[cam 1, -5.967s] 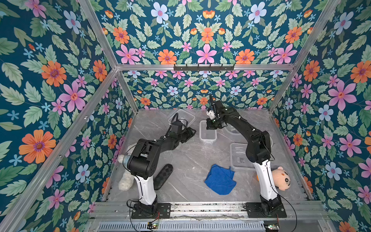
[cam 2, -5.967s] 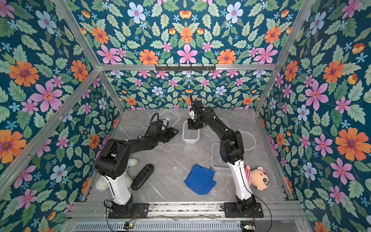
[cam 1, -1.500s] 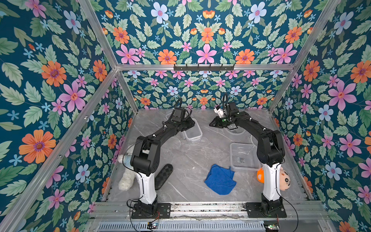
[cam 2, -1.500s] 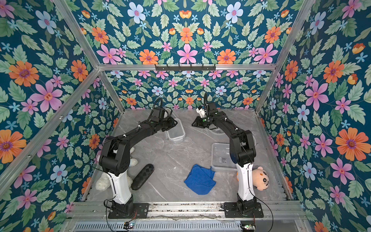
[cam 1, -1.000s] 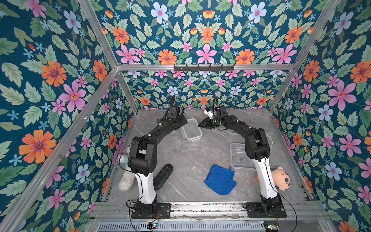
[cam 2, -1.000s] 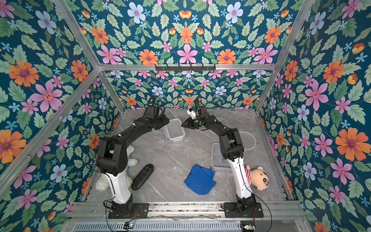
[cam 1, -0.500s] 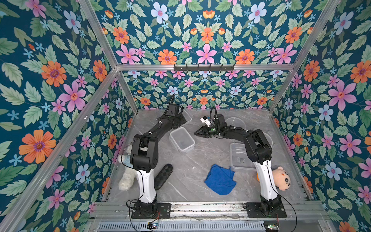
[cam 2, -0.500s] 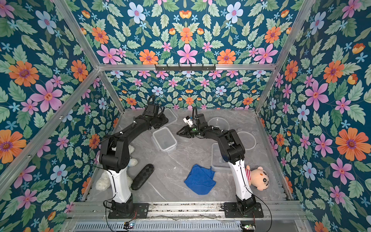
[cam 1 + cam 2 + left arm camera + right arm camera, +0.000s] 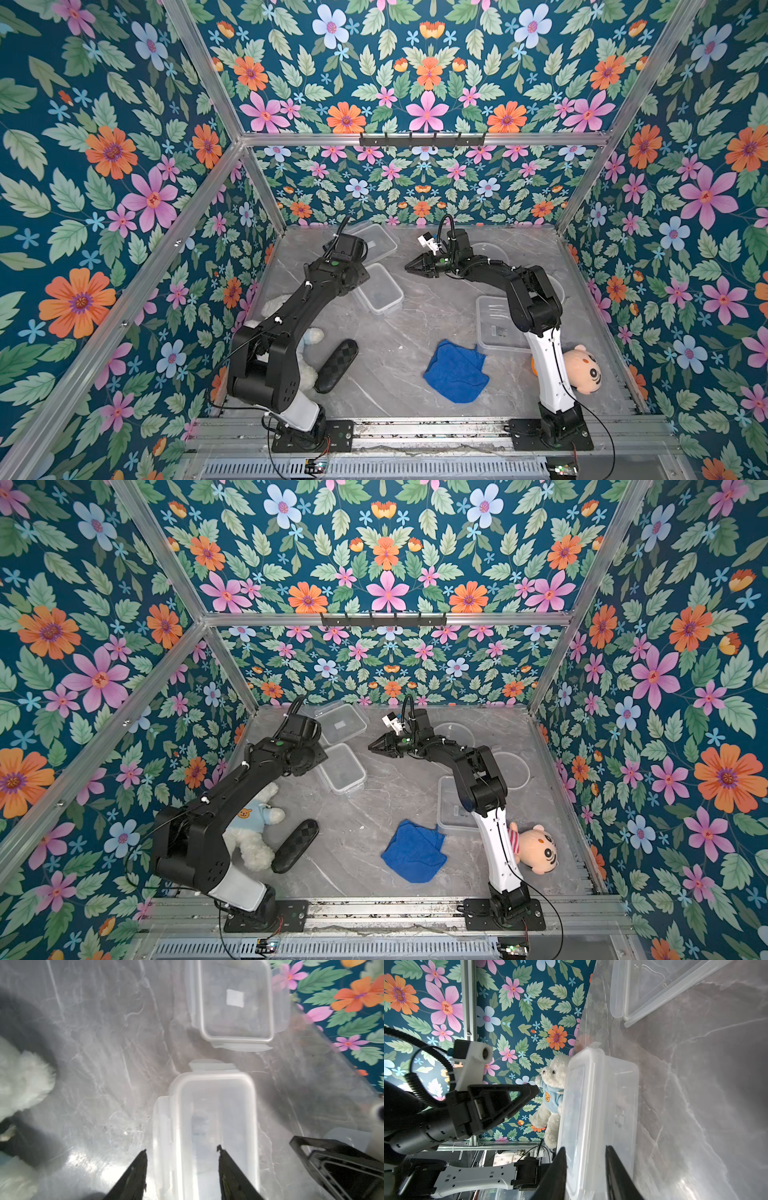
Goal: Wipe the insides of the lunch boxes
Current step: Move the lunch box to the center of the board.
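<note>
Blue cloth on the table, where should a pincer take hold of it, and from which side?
Take the cloth by a rumpled fold near its middle, coming straight down from above. It lies low and spread on the table, so a sideways approach would probably only push it, and its far corner sits close to the square box.

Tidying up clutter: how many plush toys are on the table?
2. White plush bear in a blue shirt, by the left arm's base; peach-faced plush doll, by the right arm's base. Arms could hide more.
</note>
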`<state>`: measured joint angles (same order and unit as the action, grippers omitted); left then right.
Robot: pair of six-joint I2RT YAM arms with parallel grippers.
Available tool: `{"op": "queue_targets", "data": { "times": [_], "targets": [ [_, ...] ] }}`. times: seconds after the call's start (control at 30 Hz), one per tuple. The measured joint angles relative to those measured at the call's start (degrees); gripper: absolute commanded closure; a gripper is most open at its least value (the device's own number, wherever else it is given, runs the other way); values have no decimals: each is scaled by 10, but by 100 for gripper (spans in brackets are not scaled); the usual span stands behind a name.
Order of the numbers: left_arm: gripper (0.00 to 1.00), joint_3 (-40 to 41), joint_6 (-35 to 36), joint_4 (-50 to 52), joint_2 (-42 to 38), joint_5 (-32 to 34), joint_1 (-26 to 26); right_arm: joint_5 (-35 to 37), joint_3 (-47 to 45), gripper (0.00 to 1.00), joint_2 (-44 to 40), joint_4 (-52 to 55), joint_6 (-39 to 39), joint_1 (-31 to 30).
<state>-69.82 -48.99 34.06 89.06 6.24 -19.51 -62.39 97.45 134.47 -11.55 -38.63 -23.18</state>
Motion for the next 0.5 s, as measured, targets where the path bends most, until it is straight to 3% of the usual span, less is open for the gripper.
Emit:
{"op": "queue_targets", "data": {
  "times": [0.13,0.5],
  "targets": [
    [40,7,-9,-22,35,-10,3,13,12,69,0,41,31,-14],
    [41,-129,-16,-102,215,-47,23,16,-68,73,-24,45,52,-32]
  ]
}}
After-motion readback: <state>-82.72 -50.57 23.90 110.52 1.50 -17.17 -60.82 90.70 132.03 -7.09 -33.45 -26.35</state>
